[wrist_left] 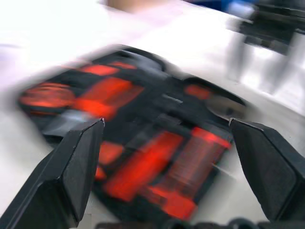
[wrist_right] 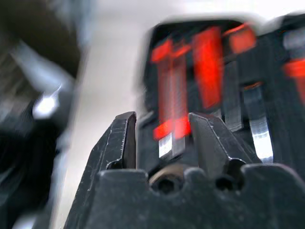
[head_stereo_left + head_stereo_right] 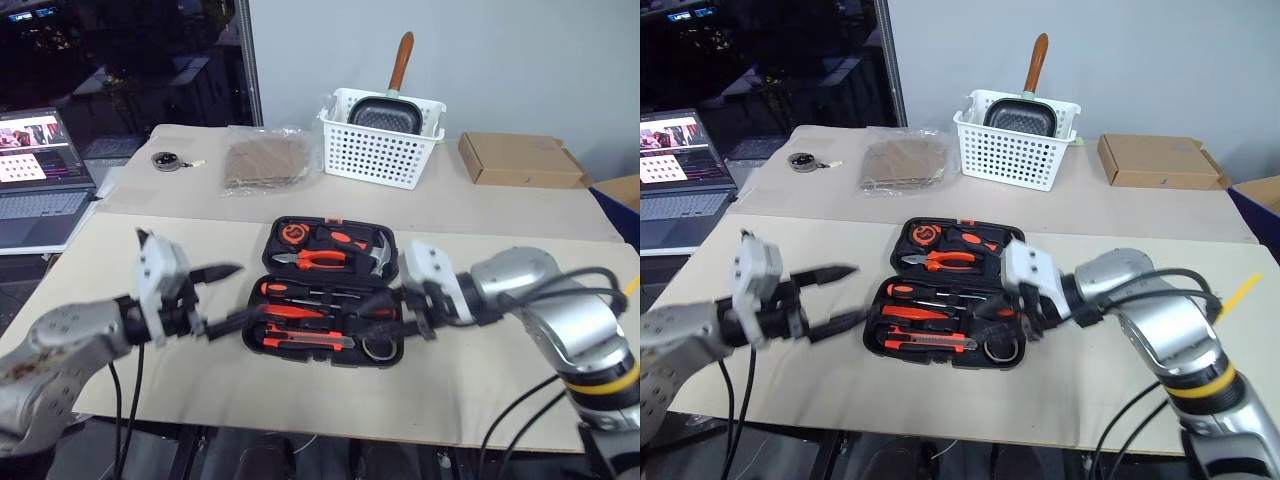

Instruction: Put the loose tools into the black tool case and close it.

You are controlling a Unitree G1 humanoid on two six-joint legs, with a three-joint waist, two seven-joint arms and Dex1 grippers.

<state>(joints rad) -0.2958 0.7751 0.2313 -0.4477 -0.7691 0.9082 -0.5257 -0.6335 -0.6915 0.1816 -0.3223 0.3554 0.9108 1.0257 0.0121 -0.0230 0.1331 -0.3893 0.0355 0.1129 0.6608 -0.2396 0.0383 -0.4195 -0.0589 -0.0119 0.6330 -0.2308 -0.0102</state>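
So the black tool case [image 3: 325, 290] sits wide open in the middle of the tabletop [image 3: 500, 215], lid half toward the back with the orange-handled pliers [image 3: 312, 259] and hammer [image 3: 375, 257], near half packed with the screwdrivers [image 3: 295, 292], the utility knife [image 3: 305, 340] and the little tape ring [image 3: 377, 348]; the head views give you the whole layout, with the white lattice basket [image 3: 380, 140] holding a pan, the flat cardboard box [image 3: 518, 160], a plastic bag [image 3: 265, 160] and a laptop [image 3: 35, 175] off to the left edge; the wrist views just show the case up close and smeared; left claw [image 3: 215, 297] hovers just off the case's left end, fingers spread wide with nothing between them, and its wrist view shows the case lying between the two black fingers [image 1: 71, 176] further out; right claw [image 3: 385, 312] hangs over the case's right end near the tape ring, jaws partly apart, and in its wrist view the red handles sit beyond the gap; it doesn't look like it's gripping anything.
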